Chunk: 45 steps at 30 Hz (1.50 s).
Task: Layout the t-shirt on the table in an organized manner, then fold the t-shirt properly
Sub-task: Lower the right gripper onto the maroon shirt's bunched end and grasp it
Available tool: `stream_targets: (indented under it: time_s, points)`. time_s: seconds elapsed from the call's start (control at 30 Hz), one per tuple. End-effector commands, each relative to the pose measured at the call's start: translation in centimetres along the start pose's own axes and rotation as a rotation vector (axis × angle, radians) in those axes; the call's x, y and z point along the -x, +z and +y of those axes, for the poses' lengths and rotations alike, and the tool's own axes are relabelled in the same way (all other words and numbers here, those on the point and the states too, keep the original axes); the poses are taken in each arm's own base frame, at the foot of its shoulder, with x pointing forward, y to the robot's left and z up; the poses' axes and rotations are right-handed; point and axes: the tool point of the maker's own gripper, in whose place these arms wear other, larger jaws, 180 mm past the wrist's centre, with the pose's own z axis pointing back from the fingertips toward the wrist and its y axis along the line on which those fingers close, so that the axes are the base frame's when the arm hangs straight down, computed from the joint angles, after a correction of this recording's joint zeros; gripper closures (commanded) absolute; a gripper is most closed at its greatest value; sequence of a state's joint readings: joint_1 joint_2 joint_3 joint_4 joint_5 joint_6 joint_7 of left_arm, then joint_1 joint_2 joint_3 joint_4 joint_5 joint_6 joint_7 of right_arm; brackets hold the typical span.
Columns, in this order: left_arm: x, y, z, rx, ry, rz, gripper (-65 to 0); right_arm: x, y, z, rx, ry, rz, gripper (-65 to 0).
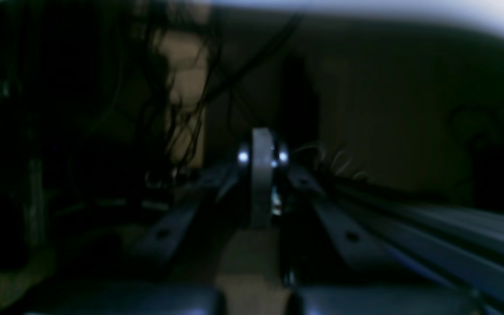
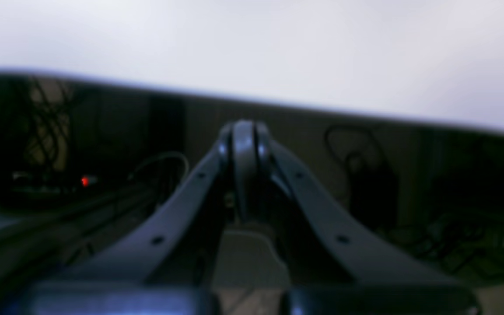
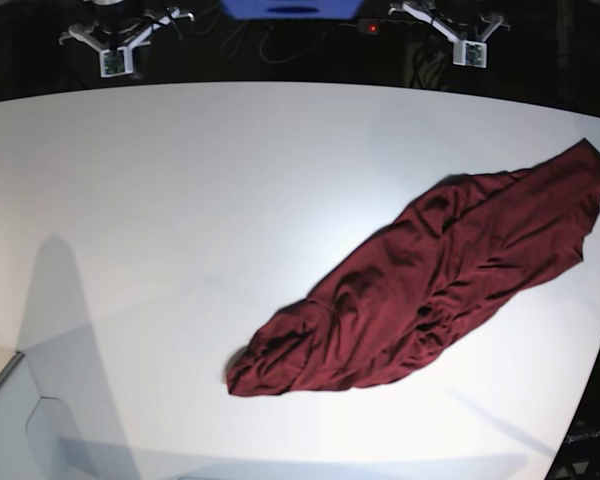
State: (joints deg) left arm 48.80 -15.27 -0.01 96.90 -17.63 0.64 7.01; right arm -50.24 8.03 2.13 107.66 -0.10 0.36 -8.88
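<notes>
- Nearest the base camera, along the bottom edge, one table point(image 3: 180, 200) shows as a broad white top with a curved rim, and soft grey shadows lie across its lower left part
- On that top lies one t-shirt point(image 3: 430, 285), dark maroon-red, stretched in a long rumpled diagonal from the lower middle up toward the right edge
- Its lower end is bunched into tight folds near the middle of the table; its upper end spreads wider and reaches close to the rim on the right
- Nothing touches the cloth; both arms are well apart from it, beyond the far rim
- At the far rim two grippers are counted, one at each top corner of the base view
- One left gripper point(image 1: 262, 151) sits at the top right of the base view; its wrist view, dark and blurred, shows the two fingers pressed together on nothing
- One right gripper point(image 2: 244, 131) sits at the top left of the base view; its wrist view shows the fingers point(image 2: 217, 162) meeting at the tips, empty, with the white table edge above them
- Behind the grippers, dark cables point(image 2: 357, 148) hang blurred, and one small red light point(image 2: 85, 180) glows
</notes>
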Motion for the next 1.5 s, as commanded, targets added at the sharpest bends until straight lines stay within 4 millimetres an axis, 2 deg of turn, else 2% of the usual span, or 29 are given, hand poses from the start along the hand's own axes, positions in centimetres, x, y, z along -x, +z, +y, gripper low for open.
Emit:
stream_targets:
  time_s: [0.0, 0.1, 0.17, 0.23, 0.33, 0.5, 0.63, 0.73, 0.9, 0.97, 1.1, 1.2, 1.37, 1.47]
  points:
    - [-0.6, 1.0, -0.3, 0.008, -0.001, -0.019, 0.0, -2.0, 0.8, -0.1, -0.002, 0.007, -0.066, 0.0]
    - [-3.8, 2.6, 0.5, -0.021, 0.002, -0.100, 0.0, -5.2, 1.7, 0.2, -0.011, 0.005, -0.150, 0.0]
    - [-5.8, 3.7, 1.1, -0.047, 0.008, -0.153, 0.0, -6.0, 1.7, 0.2, -0.010, 0.005, -0.173, 0.0]
    - [-7.3, 4.7, 2.4, -0.093, 0.004, -0.194, 0.0, -6.7, 1.4, 0.2, -0.008, 0.004, -0.195, 0.0]
    - [-8.6, 5.5, 4.7, -0.161, -0.004, -0.230, 0.0, -7.8, 0.9, 0.3, -0.008, 0.000, -0.226, 0.0]
    - [-10.1, 7.0, 9.0, -0.301, 0.003, -0.282, 0.0, -10.5, -0.2, 2.1, -0.055, -0.015, -0.299, 0.0]
    - [-12.1, 8.2, 12.3, -0.427, 0.034, -0.366, -0.2, -12.5, -0.6, 4.2, -0.110, -0.031, -0.353, 0.0]
    - [-13.6, 9.4, 14.9, -0.520, 0.056, -0.423, -6.5, -13.5, -0.8, 5.5, -0.144, -0.038, -0.373, 0.0]
    - [-14.4, 10.7, 19.5, -0.644, 0.227, -0.422, -26.2, -14.3, -1.8, 7.7, -0.202, -0.029, -0.333, -1.1]
    - [-14.3, 11.2, 21.4, -0.669, 0.335, -0.415, -29.8, -14.7, -2.2, 8.4, -0.223, -0.022, -0.319, -4.7]
    - [-13.6, 10.3, 24.2, -0.660, 0.528, -0.375, -30.4, -15.7, -2.5, 9.3, -0.247, -0.015, -0.333, -12.6]
    - [-13.6, 9.2, 25.0, -0.624, 0.570, -0.338, -30.3, -17.2, -2.7, 9.4, -0.249, -0.010, -0.369, -18.9]
    - [-14.5, 7.9, 23.6, -0.531, 0.493, -0.322, -30.2, -21.1, -3.8, 8.9, -0.233, 0.005, -0.458, -25.9]
    - [-14.3, 7.3, 22.6, -0.493, 0.483, -0.318, -30.2, -23.6, -5.0, 10.9, -0.278, 0.049, -0.462, -27.3]
